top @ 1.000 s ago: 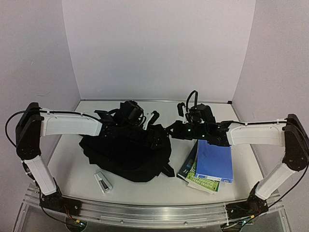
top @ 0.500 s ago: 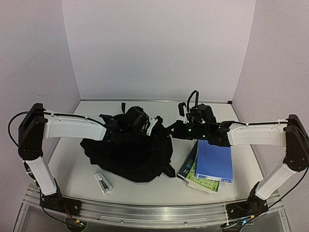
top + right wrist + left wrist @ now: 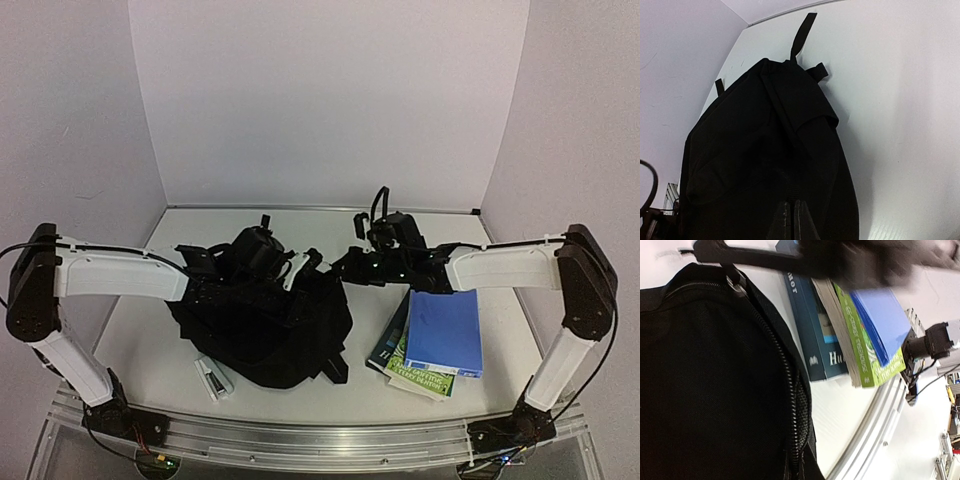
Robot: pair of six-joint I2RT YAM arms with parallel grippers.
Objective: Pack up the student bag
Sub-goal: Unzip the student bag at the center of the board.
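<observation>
On my left wrist feed the student bag (image 3: 705,390) fills the left side and the bottom, black fabric up close. Its zipper (image 3: 785,370) curves down along the bag's right edge, with the zipper pull (image 3: 734,281) near the top. My right gripper, a blurred dark shape (image 3: 865,260), reaches across the top to the zipper pull. Just beside the bag, on the white table (image 3: 840,415), lies a stack: a dark blue book (image 3: 812,340), a green book (image 3: 862,352) and a blue folder (image 3: 882,315). The metal rail (image 3: 870,430) edges the table beyond.
</observation>
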